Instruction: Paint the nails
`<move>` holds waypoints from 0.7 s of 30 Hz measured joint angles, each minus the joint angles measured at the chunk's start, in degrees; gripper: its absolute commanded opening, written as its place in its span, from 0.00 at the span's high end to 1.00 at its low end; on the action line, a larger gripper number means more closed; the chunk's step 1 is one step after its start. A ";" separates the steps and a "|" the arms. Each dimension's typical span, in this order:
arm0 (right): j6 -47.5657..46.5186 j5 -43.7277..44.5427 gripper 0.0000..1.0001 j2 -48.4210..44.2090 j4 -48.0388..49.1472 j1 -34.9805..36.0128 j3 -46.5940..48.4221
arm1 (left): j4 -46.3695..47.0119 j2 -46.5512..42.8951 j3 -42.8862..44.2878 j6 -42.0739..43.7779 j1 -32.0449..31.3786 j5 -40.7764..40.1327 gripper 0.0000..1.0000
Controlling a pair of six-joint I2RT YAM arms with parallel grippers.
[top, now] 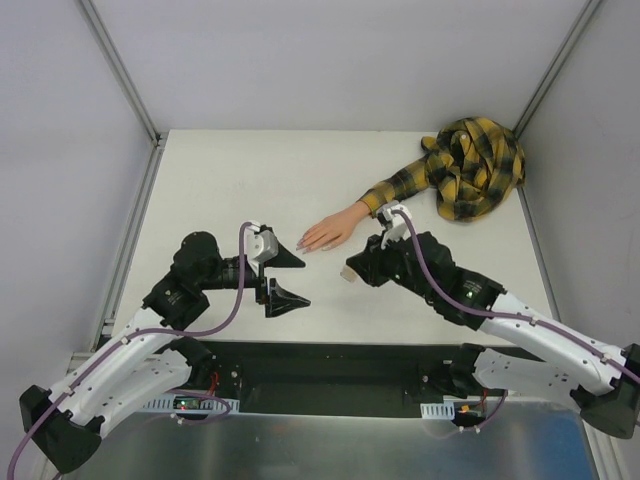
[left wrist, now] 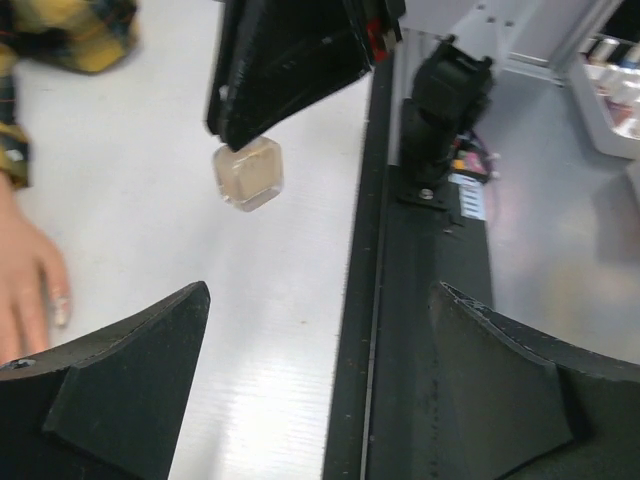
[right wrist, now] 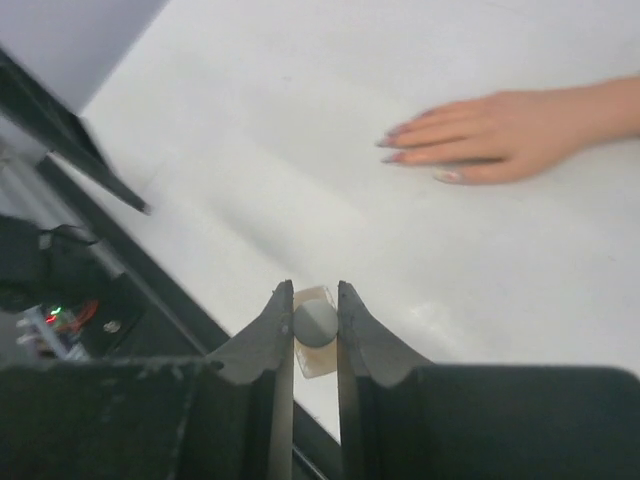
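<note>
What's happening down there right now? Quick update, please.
Left gripper open, empty. Right gripper shut on small beige bottle. Nails on mannequin hand exposed, nothing in the way.

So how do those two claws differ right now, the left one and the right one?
The left gripper has its fingers spread wide; the right gripper has them pinched close. The left gripper holds nothing; the right gripper clamps a small beige bottle. The left gripper sits by the fingertips of the mannequin hand, the right gripper nearer its wrist. Both are black, two-fingered, and over the white table.
</note>
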 measured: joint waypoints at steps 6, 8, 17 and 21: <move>0.81 17.66 1.00 -4.70 4.66 1.16 -16.17 | -2.16 -1.84 0.07 0.94 0.17 -12.70 0.01; 1.14 21.70 0.99 -4.52 7.30 2.12 -21.44 | -2.51 -2.38 0.07 0.98 0.37 -16.26 0.01; 2.25 35.82 0.99 0.55 22.38 7.61 -33.53 | -3.17 -3.19 0.04 0.96 0.79 -28.30 0.01; 3.21 40.41 0.99 5.49 27.78 10.10 -34.77 | -3.19 -3.19 0.04 0.94 0.79 -30.58 0.01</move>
